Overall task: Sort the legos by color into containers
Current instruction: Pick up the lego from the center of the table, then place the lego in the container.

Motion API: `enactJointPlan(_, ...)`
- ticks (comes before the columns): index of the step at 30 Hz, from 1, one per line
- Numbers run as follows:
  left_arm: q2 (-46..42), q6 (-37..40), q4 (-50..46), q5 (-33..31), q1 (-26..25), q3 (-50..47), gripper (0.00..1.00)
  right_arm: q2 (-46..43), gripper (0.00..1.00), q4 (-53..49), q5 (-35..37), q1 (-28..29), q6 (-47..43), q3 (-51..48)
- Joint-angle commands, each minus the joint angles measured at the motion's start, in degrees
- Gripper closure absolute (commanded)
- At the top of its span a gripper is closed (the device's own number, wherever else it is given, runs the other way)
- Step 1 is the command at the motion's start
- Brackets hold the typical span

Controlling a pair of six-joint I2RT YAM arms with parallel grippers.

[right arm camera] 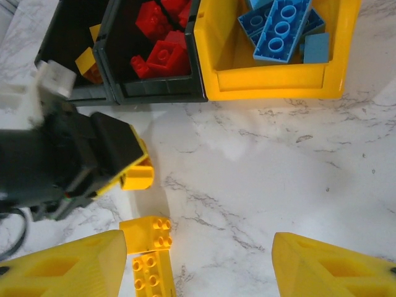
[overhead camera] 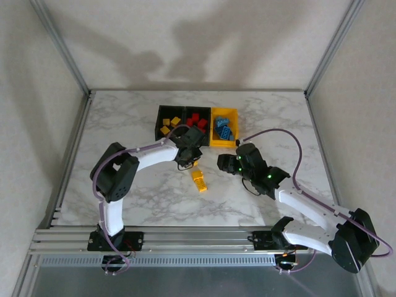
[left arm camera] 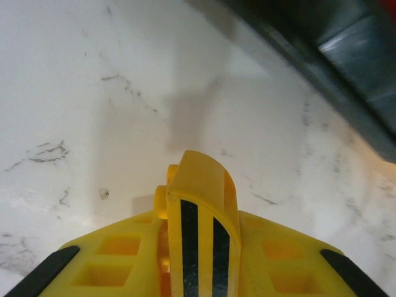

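- Just near of the containers' (right arm camera: pixel 158 93) front edge, the left gripper (overhead camera: pixel 189 162) clenches a yellow lego (right arm camera: pixel 138 175).
- Two loose yellow legos (overhead camera: pixel 198 179) lie on open table (overhead camera: pixel 124 130).
- The right gripper (right arm camera: pixel 198 247) hovers beside them, fingers spread and empty.

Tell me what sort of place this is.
Probably a robot lab test cell: a marble-patterned table boxed in by aluminium framing and plain white panels, two arms bolted to a rail at its near edge, and three bins of sorted toy bricks.
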Motion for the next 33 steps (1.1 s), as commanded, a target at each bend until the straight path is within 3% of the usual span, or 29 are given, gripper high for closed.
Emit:
enactJointPlan(1, -5.6, 3.0, -2.2, -1.8, 2.0, -0.6, 0.79, 1.1, 0.37, 1.8, -0.3, -0.5, 0.3, 0.5)
enactJointPlan(9, -11.2, 12.0, -4.3, -5.3, 11.5, 0.0, 0.78, 4.1, 0.37, 3.0, -1.7, -0.5, -0.1, 2.2)
enactJointPlan(17, -0.3, 20.7, -9.1, -7.3, 18.2, 13.1, 0.77, 5.4, 0.37, 2.8, -1.8, -0.5, -0.4, 3.4)
enactJointPlan(24, 8.7, 23.0, -11.9, -8.3, 18.7, 22.7, 0.76, 4.6, 0.37, 1.4, -0.8, -0.5, -0.4, 3.2)
enactJointPlan(33, 12.8, 22.7, -10.6, -5.2, 17.8, 24.2, 0.75, 5.1, 0.37, 1.6, -0.7, -0.5, -0.2, 2.9)
